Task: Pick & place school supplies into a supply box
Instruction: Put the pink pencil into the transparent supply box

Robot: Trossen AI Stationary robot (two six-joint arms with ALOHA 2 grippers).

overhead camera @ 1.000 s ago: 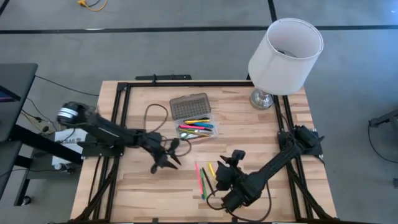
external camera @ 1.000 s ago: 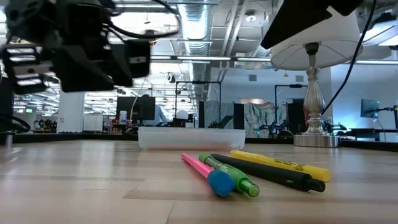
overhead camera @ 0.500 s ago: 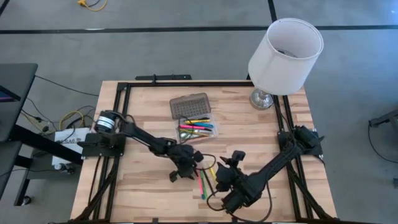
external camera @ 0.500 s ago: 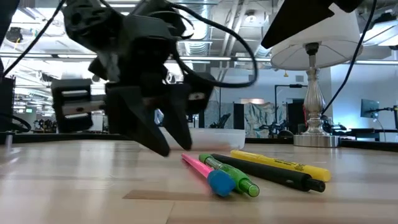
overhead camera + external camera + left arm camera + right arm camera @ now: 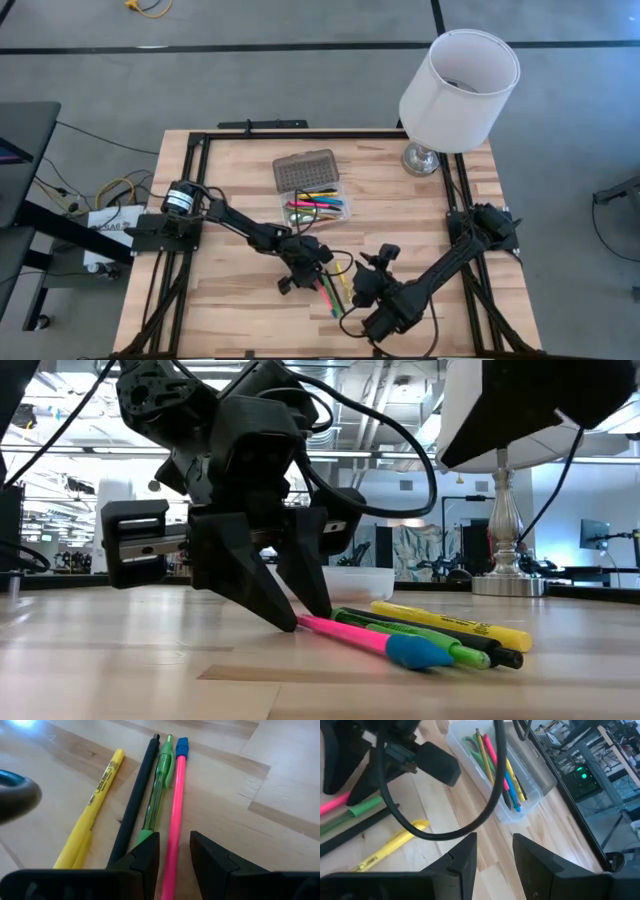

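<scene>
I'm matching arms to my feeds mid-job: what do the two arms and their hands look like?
Both arms are dark, slim, jointed links with loose black cables looping beside them. The left arm's base joint shows a silver-ringed round cap. The left hand and the right hand each end in two matte black, wedge-shaped fingers. No markings are readable.

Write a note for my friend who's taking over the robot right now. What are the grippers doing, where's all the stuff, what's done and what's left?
Left gripper: down on the table, fingers open either side of the pink pen, not closed on it yet.
Right gripper: open and empty, waiting just right of the loose pens.
Box: mid-table, lid flipped open behind it. Several pens and the green scissors are already inside.
On the table: pink pen, green pen, black pen, yellow highlighter, lying side by side in front of the box.
Left to do: close on the pink pen, carry it to the box, then the other three.
</scene>
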